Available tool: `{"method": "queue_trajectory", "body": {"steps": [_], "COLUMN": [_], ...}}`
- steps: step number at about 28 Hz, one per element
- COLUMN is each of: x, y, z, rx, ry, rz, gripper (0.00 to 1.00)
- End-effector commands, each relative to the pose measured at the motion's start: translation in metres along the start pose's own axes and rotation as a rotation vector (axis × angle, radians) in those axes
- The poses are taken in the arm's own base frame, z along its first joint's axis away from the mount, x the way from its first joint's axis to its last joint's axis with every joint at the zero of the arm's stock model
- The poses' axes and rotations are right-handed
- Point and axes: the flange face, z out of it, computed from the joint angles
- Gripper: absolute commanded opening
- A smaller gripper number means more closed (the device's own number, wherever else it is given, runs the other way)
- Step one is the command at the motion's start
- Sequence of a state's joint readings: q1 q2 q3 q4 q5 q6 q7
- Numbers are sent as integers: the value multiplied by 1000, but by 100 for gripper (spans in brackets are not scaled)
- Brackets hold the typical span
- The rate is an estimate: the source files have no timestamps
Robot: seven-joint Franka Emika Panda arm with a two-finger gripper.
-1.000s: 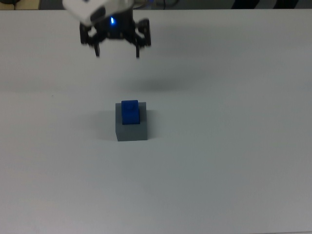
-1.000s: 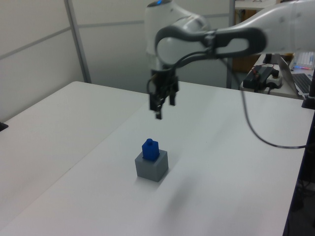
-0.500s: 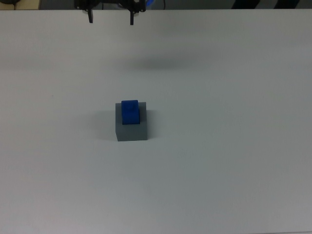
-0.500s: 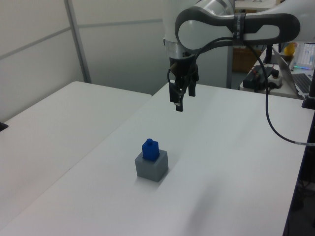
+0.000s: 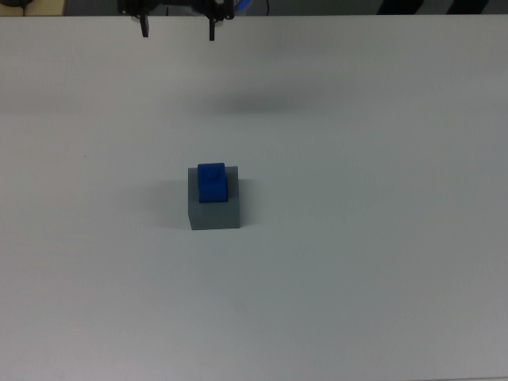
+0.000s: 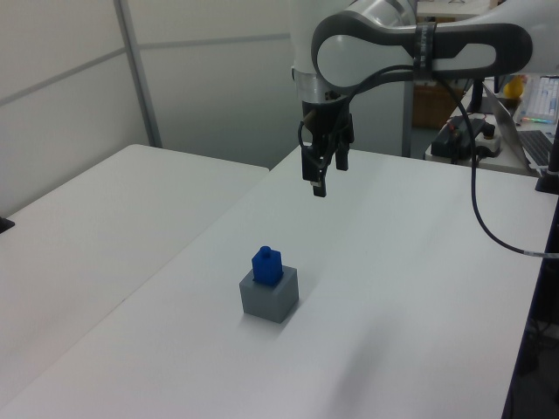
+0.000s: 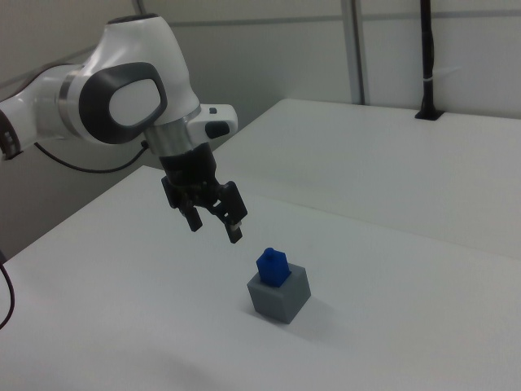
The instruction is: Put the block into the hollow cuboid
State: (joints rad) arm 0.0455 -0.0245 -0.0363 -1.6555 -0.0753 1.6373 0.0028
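Pulling back: gripper (image 7: 214, 225) went up and away vs 1 s earlier, jaws wide, empty. Small bright blue block (image 6: 266, 264) sat upright in matte grey hollow cuboid (image 6: 270, 297), top protruding. Task looked done.

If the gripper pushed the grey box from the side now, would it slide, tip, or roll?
The hollow cuboid would probably slide, not roll: its faces are flat and it sits squarely on the smooth table. Tipping seems unlikely, as it looks about as wide as tall. The block stands in its top and would likely travel along.
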Motion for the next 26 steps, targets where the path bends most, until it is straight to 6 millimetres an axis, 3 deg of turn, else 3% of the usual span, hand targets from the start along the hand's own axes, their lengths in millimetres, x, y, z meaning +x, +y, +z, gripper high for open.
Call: {"method": "queue_trajectory", "body": {"steps": [1, 26], "x": [-7, 0], "y": [2, -2], "z": [0, 11], "rx": [1, 28], "ry": [-5, -17], "rz": [-21, -24], "gripper": [100, 100]}}
